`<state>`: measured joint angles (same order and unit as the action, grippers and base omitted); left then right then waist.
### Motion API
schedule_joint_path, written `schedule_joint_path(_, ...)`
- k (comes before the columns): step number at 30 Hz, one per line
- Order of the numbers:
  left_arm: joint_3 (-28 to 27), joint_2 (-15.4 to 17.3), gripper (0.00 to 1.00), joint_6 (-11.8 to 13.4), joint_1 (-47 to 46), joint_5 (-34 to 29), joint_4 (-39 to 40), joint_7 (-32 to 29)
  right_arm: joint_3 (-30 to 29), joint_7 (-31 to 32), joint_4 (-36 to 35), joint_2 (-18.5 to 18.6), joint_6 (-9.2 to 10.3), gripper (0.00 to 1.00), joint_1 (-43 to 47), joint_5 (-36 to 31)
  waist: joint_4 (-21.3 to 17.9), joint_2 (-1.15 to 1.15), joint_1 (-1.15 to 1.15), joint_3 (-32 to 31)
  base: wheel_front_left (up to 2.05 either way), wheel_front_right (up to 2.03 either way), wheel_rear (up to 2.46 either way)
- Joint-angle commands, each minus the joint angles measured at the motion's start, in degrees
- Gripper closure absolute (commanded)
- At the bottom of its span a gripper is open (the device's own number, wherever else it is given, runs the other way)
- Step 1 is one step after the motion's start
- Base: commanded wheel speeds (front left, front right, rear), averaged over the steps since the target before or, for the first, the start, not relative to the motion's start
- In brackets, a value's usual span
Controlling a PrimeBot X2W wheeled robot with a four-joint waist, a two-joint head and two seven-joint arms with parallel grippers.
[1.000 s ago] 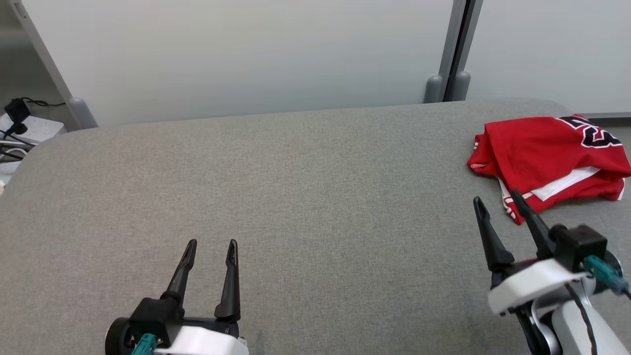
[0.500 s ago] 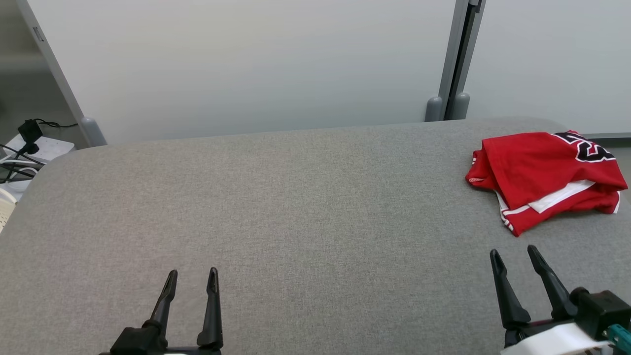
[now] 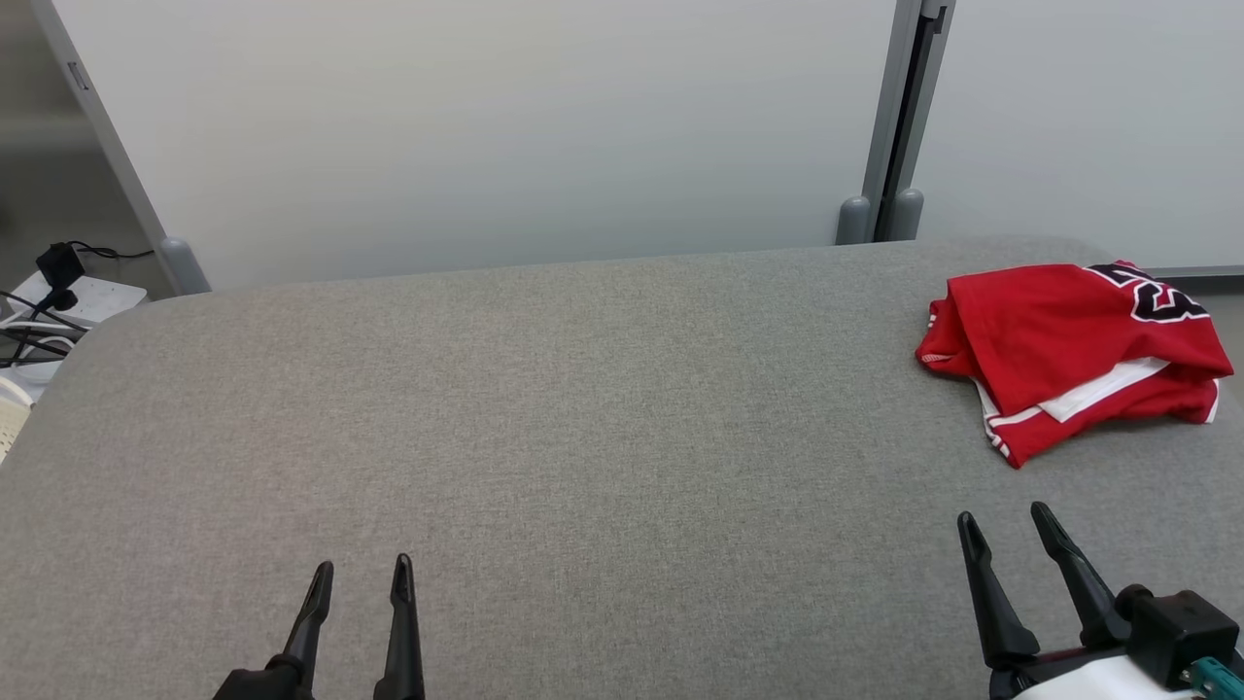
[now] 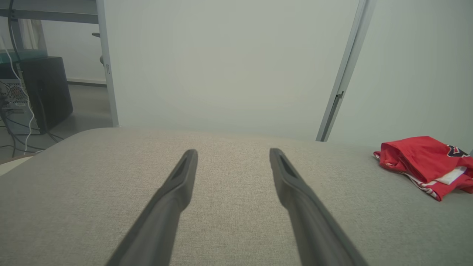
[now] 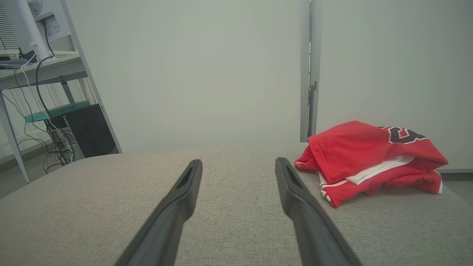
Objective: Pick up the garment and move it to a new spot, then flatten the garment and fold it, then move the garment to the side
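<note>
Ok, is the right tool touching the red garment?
Apart. In the head view, a strip of bare grey table separates the open right tool from the near edge of the red garment.

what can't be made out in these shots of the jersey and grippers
- Head view: the black print on the red garment is folded over itself, unreadable.
- Right wrist view: the white layer is tucked between red folds; its extent is hidden.
- Head view: the left gripper is cut off by the bottom edge below its fingers.
</note>
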<state>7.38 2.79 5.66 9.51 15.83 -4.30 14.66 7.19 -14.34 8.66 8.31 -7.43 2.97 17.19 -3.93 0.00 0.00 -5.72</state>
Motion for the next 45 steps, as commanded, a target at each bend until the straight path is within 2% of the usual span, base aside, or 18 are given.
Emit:
schedule_joint_path(1,-2.06,0.09,0.0,-0.18,-1.97,-0.83,1.21,0.34,1.26,-0.66,-1.7,1.11,-0.06,0.0,-1.16,0.01,0.01,0.0,0.0,0.06,0.0,0.0,0.0)
schedule_joint_path(8,-2.38,0.09,0.0,-0.41,-2.3,-1.61,0.83,0.34,1.48,-0.66,-1.77,1.26,-0.06,0.0,-1.21,0.09,-0.19,0.0,0.0,0.25,0.0,0.0,0.0)
schedule_joint_path(9,-0.44,-0.01,1.0,-0.1,0.0,-1.38,-0.42,0.0,0.37,0.0,-0.11,0.09,0.0,1.0,0.0,0.02,-0.18,0.0,0.0,0.26,0.0,0.0,0.0)
schedule_joint_path(16,-0.37,-0.35,1.0,-0.36,0.88,0.39,-3.41,-0.45,0.6,0.61,2.6,-0.99,0.0,1.0,1.28,1.76,-0.1,0.0,0.02,0.37,0.0,0.0,0.0)
schedule_joint_path(20,-0.76,-0.29,1.0,-0.78,0.39,2.95,-3.56,-1.11,0.2,1.22,2.59,-1.07,0.0,1.0,1.0,4.25,0.04,0.0,0.13,0.45,0.0,0.0,0.0)
schedule_joint_path(25,-1.26,-0.23,1.0,-1.3,-0.31,6.1,-3.88,-1.91,-0.29,1.97,2.74,-1.17,-0.01,1.0,0.56,7.33,0.2,0.0,0.01,0.79,0.0,0.0,0.0)
schedule_joint_path(45,-3.2,-0.03,1.0,-3.29,-2.95,18.03,-4.94,-4.99,-2.25,4.9,3.2,-1.67,-0.01,1.0,-1.08,18.92,0.83,0.0,0.0,1.66,0.0,0.0,0.0)
